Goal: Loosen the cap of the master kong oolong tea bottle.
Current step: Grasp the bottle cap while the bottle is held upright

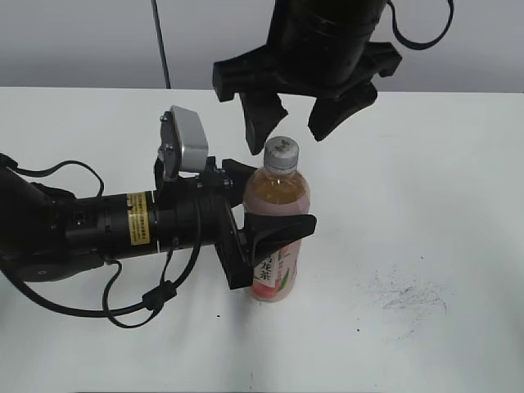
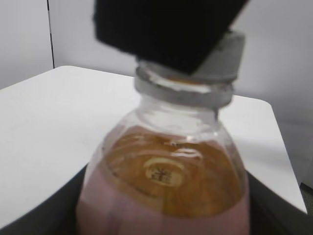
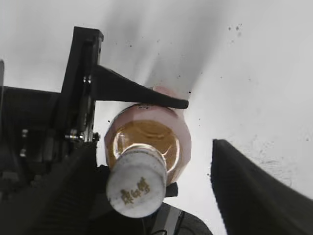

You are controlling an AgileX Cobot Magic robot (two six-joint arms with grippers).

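Note:
The master kong oolong tea bottle [image 1: 277,214] stands upright on the white table, amber tea above a pink label. My left gripper [image 1: 274,236] comes in from the left and is shut on the bottle's body, one finger on each side. The white-grey cap [image 1: 282,151] sits on the neck. My right gripper [image 1: 299,121] hangs open just above it, fingers straddling the cap. In the right wrist view the cap [image 3: 137,183] lies close against the left finger [image 3: 58,196], while the right finger [image 3: 254,191] stands well apart. In the left wrist view a black finger [image 2: 166,29] covers part of the cap [image 2: 225,58].
Dark smudges [image 1: 409,295] mark the table to the right of the bottle. The left arm's body and cables [image 1: 98,237] lie across the left of the table. The table's far edge [image 1: 458,92] meets a grey wall.

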